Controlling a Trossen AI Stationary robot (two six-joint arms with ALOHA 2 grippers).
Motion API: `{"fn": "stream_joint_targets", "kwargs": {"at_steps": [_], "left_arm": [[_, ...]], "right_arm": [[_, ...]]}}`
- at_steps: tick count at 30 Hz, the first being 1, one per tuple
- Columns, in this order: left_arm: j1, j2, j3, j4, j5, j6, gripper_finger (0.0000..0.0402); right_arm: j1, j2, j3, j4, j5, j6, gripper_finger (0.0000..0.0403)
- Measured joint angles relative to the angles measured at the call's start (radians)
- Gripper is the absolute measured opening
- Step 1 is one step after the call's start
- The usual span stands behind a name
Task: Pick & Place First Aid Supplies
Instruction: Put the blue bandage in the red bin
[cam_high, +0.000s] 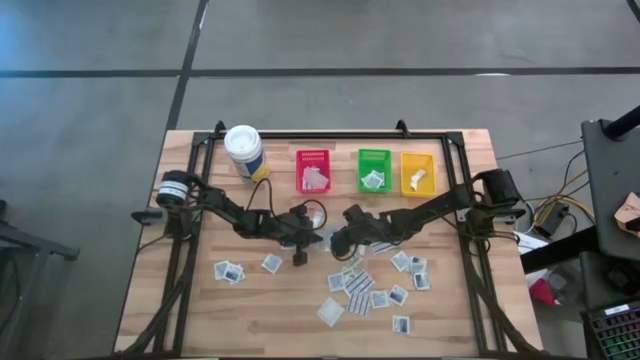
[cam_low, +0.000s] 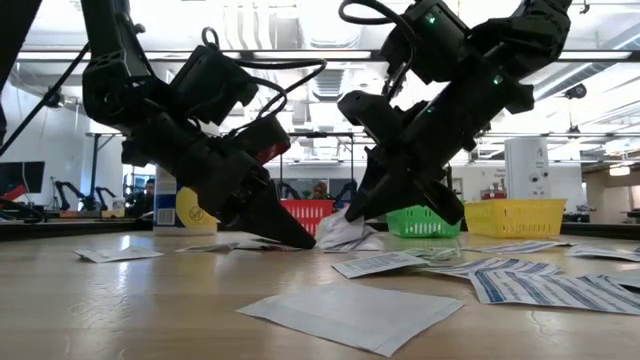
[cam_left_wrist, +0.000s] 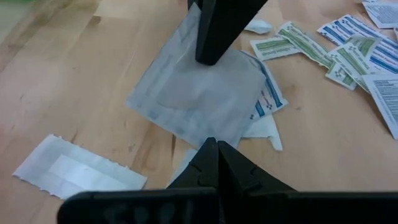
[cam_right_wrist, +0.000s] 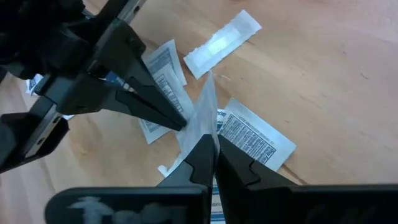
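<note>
Your right tool (cam_right_wrist: 210, 144) has its two dark fingers pinched together on a thin white square paper packet (cam_right_wrist: 200, 118), gripping it by one edge so the sheet stands tilted up off the light wooden tabletop (cam_high: 200, 300). Your left tool (cam_left_wrist: 214, 152) is fully closed with nothing between its fingers; its tip comes in from the opposite side and presses against that same packet, so the sheet sits between the two tools near the middle of the tabletop. In the low view the left tool's point (cam_low: 300, 238) touches down just beside the lifted packet (cam_low: 345, 232), with the right tool (cam_low: 365, 212) directly above it.

Under and around the gripped packet you can see more flat white packets: two printed ones lie touching it in the right wrist view, and a long clear-fronted strip (cam_right_wrist: 222, 43) lies a little apart. Nearer the front edge, a loose scatter of about a dozen white and blue-striped packets (cam_high: 372, 290) lies on the right arm's side, and four small ones (cam_high: 228, 270) on the left arm's side.

Farther back stand three small plastic bins in a row: one red bin (cam_high: 313, 170), one green bin (cam_high: 374, 170), one yellow bin (cam_high: 418, 172), each holding some white packets. One white cylindrical canister with a yellow label (cam_high: 244, 152) stands beside the red bin, on the left arm's side.
</note>
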Motion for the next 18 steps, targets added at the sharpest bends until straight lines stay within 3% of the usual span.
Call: {"fn": "stream_joint_targets", "kwargs": {"at_steps": [18], "left_arm": [[0.001,-0.004,0.0,-0.002,0.009,0.004,0.0]], "right_arm": [[-0.005,0.003,0.001,-0.001,-0.019,-0.012,0.0013]]}}
